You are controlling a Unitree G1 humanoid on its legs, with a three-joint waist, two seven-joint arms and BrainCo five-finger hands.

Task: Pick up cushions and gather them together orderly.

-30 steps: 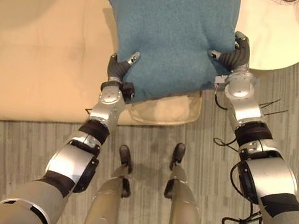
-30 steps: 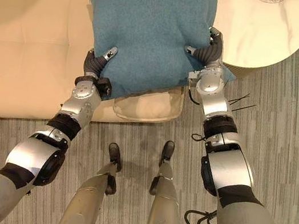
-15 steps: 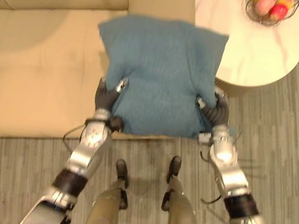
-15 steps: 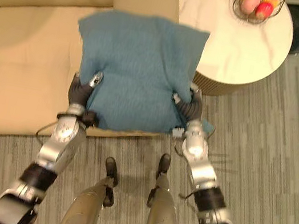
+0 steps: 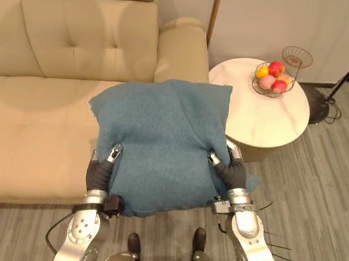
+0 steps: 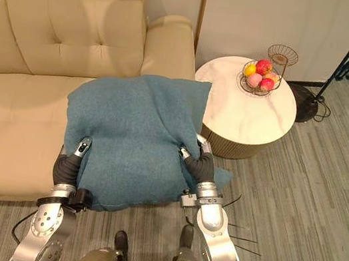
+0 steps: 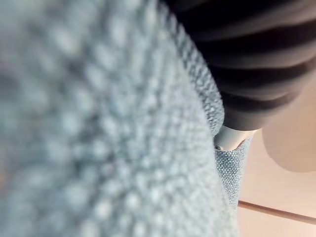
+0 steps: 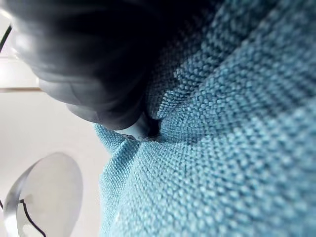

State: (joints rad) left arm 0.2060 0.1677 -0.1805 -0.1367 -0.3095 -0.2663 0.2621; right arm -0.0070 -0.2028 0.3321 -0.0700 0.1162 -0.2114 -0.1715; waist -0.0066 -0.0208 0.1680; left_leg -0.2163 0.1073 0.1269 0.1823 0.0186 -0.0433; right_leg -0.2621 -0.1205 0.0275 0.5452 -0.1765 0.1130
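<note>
While the left hand and right hand clutch the blue cushion, a wire basket holds fruit.

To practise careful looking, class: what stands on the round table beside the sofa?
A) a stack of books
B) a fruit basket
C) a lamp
B: a fruit basket stands on the table, while the cushion is held by the left hand and the right hand.
</note>
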